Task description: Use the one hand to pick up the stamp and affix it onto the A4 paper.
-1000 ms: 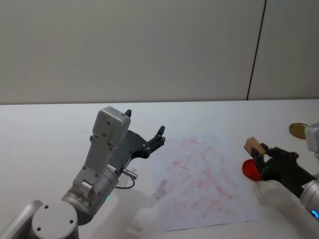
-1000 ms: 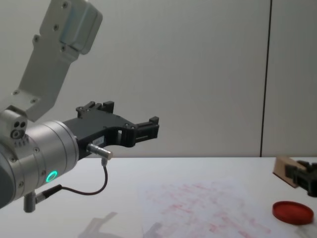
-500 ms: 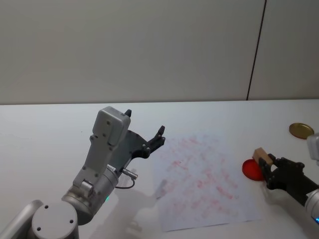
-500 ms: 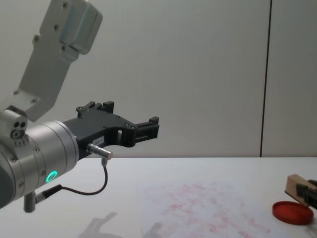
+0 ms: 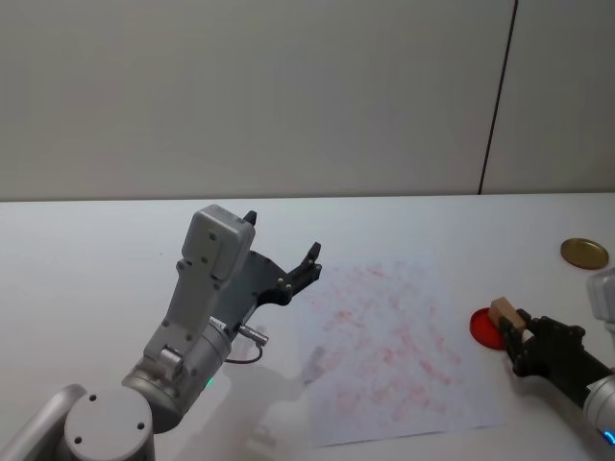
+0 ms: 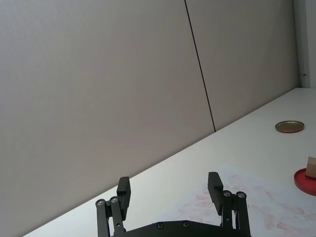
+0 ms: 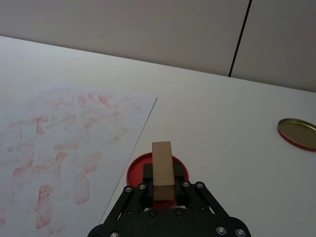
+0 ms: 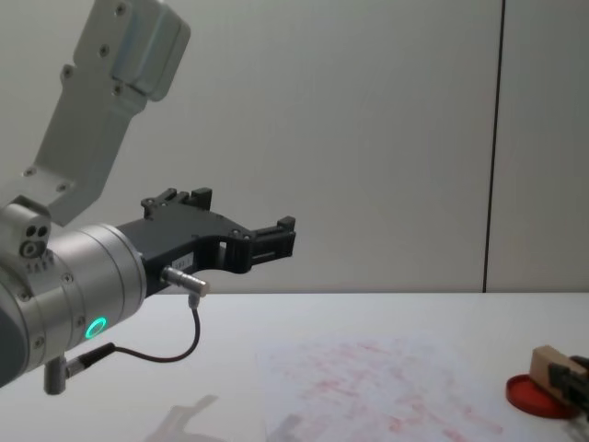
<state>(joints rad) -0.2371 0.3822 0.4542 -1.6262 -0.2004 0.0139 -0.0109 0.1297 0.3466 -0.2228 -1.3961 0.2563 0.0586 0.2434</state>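
Note:
My right gripper (image 5: pixel 513 328) is shut on the stamp (image 5: pixel 504 312), a small tan wooden block. It holds the block low over the round red ink pad (image 5: pixel 483 327); whether block and pad touch I cannot tell. The right wrist view shows the stamp (image 7: pixel 163 168) clamped between the black jaws (image 7: pixel 163 183) above the pad (image 7: pixel 137 170). Just left of the pad lies the A4 paper (image 5: pixel 394 336), white with faint red smudges. My left gripper (image 5: pixel 281 265) hangs open in the air over the table, left of the paper's far corner.
A flat gold lid (image 5: pixel 584 253) lies on the white table at the far right, beyond the ink pad. The left arm's silver forearm (image 8: pixel 83 304) with a green light rises large at the near left.
My right gripper has carried the stamp down, from higher up to low over the ink pad. The left arm has not moved.

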